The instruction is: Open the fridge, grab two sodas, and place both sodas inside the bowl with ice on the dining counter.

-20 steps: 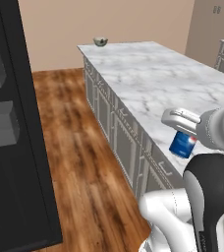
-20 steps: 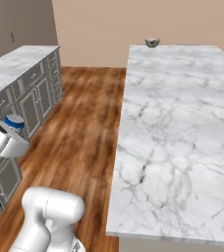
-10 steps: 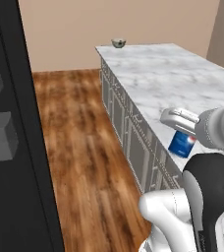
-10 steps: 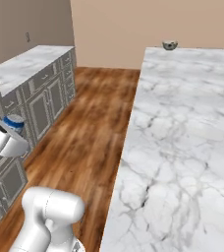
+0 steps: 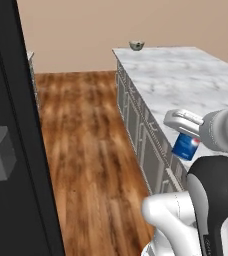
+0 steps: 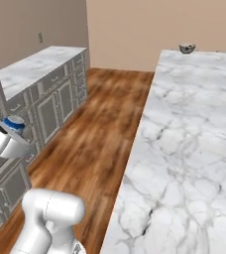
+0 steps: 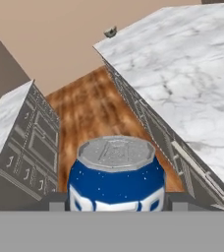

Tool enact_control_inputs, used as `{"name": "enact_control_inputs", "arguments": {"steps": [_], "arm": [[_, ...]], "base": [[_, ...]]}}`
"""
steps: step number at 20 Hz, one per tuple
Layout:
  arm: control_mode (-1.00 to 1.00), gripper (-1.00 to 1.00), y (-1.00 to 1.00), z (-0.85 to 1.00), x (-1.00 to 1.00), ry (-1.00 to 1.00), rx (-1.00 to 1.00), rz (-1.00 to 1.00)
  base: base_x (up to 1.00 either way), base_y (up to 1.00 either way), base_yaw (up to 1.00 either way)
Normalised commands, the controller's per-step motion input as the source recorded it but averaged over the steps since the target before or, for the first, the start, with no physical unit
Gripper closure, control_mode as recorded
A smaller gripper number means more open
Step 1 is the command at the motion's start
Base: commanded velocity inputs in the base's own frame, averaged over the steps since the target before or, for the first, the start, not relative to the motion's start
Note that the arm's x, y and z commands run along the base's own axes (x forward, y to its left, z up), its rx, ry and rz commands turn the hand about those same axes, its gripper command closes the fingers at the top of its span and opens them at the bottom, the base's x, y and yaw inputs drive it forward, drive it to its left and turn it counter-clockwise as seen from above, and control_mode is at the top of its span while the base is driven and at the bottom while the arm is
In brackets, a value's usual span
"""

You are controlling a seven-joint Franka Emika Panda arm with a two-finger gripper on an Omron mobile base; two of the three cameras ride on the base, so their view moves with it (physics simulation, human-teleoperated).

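While the gripper (image 7: pixel 115 209) holds the blue soda can (image 7: pixel 116 176) btwn closed fingers beside the dining counter (image 5: pixel 196 85), the bowl (image 5: pixel 136 45) sits at its far end; can not yet delivered, 2nd soda w/ fridge (image 5: pixel 11 150) pending

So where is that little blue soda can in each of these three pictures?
Left base view: the blue can sits right of middle, below the pincer.
Right base view: at the far left edge, halfway down.
Hand view: bottom middle, large and close.
Shared landmark: the small bowl on the far end of the marble island.
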Motion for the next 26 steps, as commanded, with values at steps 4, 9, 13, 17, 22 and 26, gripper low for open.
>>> {"name": "enact_control_inputs", "arguments": {"steps": [4,9,13,17,22,26], "arm": [[1.0,1.0,0.0,0.0,0.0,0.0,0.0,0.0],[1.0,1.0,0.0,0.0,0.0,0.0,0.0,0.0],[1.0,1.0,0.0,0.0,0.0,0.0,0.0,0.0],[1.0,1.0,0.0,0.0,0.0,0.0,0.0,0.0],[1.0,1.0,0.0,0.0,0.0,0.0,0.0,0.0],[1.0,1.0,0.0,0.0,0.0,0.0,0.0,0.0]], "base": [[1.0,-0.67,0.16],[1.0,-0.46,-0.13],[1.0,0.12,0.0],[1.0,0.0,0.0],[1.0,0.0,0.0],[1.0,0.0,0.0]]}}
